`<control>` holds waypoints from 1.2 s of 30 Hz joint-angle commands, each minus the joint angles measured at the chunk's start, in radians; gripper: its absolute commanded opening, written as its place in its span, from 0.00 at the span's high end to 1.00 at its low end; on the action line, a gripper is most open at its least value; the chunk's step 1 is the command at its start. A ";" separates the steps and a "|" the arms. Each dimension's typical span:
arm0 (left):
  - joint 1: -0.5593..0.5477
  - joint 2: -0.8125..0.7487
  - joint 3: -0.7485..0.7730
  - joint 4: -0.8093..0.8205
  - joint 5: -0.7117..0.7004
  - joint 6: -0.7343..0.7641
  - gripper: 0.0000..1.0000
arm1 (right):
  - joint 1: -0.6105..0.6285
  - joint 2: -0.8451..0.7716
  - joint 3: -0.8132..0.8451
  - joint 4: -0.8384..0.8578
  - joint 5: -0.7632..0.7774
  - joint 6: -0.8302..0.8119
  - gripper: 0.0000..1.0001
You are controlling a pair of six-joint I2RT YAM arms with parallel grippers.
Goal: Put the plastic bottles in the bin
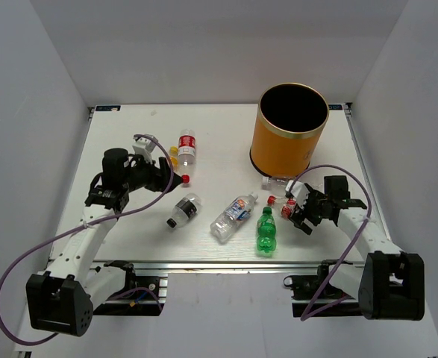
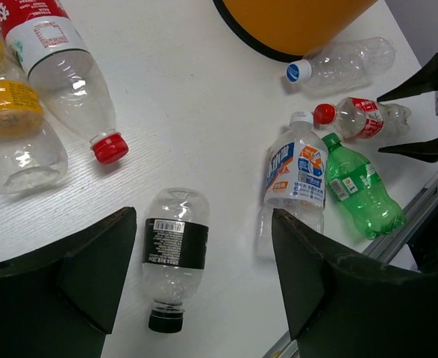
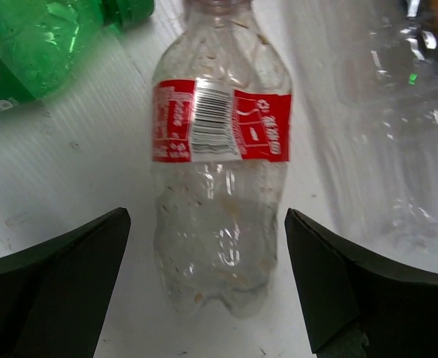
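Seven plastic bottles are counted, and every one is seen lying on its side on the white surface, outside the bin. The bin is stood upright toward the far right corner, its black inside open to the top. Just beside its base, on the near side, the blue-capped bottle is laid.

A little nearer, toward the right edge, the small red-labelled bottle is framed by the right gripper. The jaws are spread wide on either side of its base, and no contact with it can be made out.

Next along, close to the near edge, the green bottle is laid with its cap toward the far edge. Just beside it, the blue-and-orange-labelled bottle is set at a slant. The black-labelled bottle, black cap and all, is found by itself left of these, a little back from the near edge.

Over toward the far left, the larger red-labelled bottle is laid alongside the yellow-labelled bottle; whether they touch cannot be told. The left gripper is held above the surface near this pair, on the side of the left edge. Its jaws are parted and nothing is gripped.
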 commanded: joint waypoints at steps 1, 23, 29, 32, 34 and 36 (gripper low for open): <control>-0.004 0.006 0.030 0.000 0.045 0.009 0.16 | 0.031 0.037 -0.013 0.076 0.019 0.021 0.10; -0.548 0.390 0.303 -0.206 -0.235 0.222 0.00 | 0.091 -0.228 0.445 -0.487 -0.190 -0.053 0.85; -0.654 0.479 0.357 -0.256 -0.428 0.242 0.00 | 0.091 -0.161 0.774 -0.431 -0.087 0.203 0.93; -0.713 0.543 0.375 -0.265 -0.491 0.242 0.00 | 0.090 -0.078 0.877 -0.266 0.019 0.349 0.93; -0.749 0.568 0.391 -0.276 -0.542 0.242 0.00 | 0.090 0.013 0.978 -0.228 0.083 0.374 0.87; -0.771 0.580 0.403 -0.276 -0.575 0.242 0.00 | 0.091 0.141 1.036 -0.225 0.112 0.401 0.86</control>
